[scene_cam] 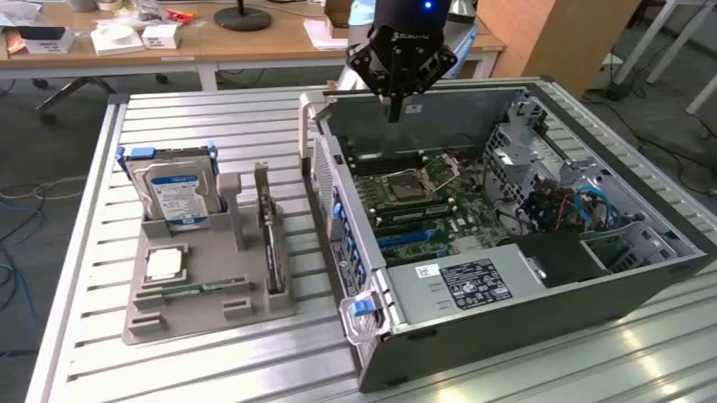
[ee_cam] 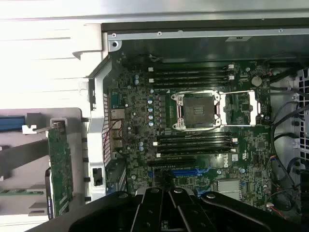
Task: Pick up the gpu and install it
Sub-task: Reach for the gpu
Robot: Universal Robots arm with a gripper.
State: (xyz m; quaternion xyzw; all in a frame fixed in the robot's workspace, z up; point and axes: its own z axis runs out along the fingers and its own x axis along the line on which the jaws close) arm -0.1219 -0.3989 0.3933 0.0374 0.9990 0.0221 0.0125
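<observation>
The gpu [scene_cam: 269,239] stands edge-on in a slot of the grey holder [scene_cam: 191,315], at the exterior view's left of the open computer case [scene_cam: 627,281]. In the wrist view the gpu [ee_cam: 60,169] is a green circuit card with a pale bracket end. My gripper [scene_cam: 395,113] hangs over the back of the case, above the motherboard [scene_cam: 421,197], well apart from the gpu. Its fingers meet at a point with nothing between them. In the wrist view my gripper [ee_cam: 166,186] is over the blue card slots [ee_cam: 186,172] of the motherboard [ee_cam: 135,106].
A blue-labelled hard drive [scene_cam: 180,189] stands upright in the holder, with a processor chip [scene_cam: 164,263] and a memory stick [scene_cam: 196,290] lying in front of it. The slatted metal table [scene_cam: 201,126] lies between holder and case. A desk [scene_cam: 134,46] stands behind.
</observation>
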